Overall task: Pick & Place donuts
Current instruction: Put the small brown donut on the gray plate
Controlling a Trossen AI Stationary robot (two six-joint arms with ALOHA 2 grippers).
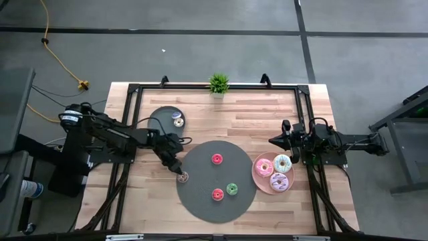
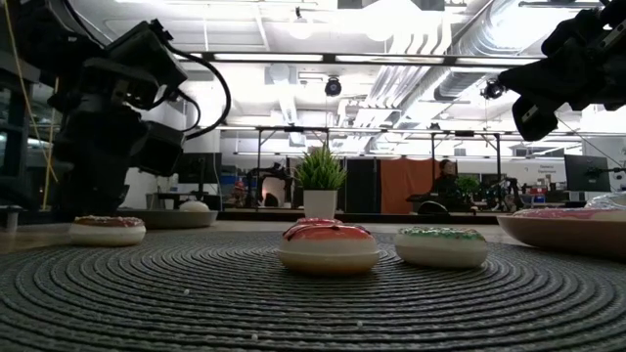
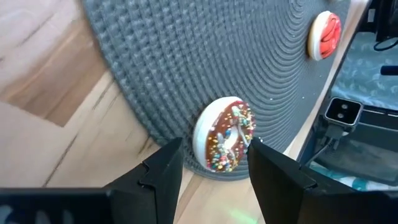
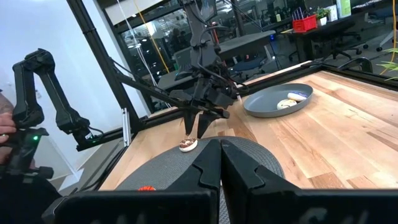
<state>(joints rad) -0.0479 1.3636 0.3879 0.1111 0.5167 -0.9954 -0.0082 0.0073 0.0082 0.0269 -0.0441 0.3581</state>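
Since the brown donut (image 3: 224, 142) looks like a small rigid toy ring, light and smooth-glazed under its sprinkles, we judge it will neither squash nor weigh on the fingers, though it could skid or flip if nudged off-centre; the best hold is across its outer rim, one finger on each side. It lies flat at the very edge of the grey mat (image 1: 200, 201), on the side nearest the left arm. Our left gripper (image 3: 210, 163) hangs just above it with its fingers spread, the donut showing in the gap between them and not pinched. Farther onto the mat lie two red donuts (image 1: 217, 158) and a green donut (image 1: 232, 189), well apart from the left gripper. Beyond the mat's far side, the pink plate (image 1: 257, 175) holds three larger frosted donuts (image 1: 282, 163). The right gripper (image 1: 272, 141) waits just beside that plate, fingers pressed together and holding nothing. Near the table's (image 1: 267, 107) back, a dark grey plate (image 1: 160, 115) carries two more small donuts (image 1: 178, 122).
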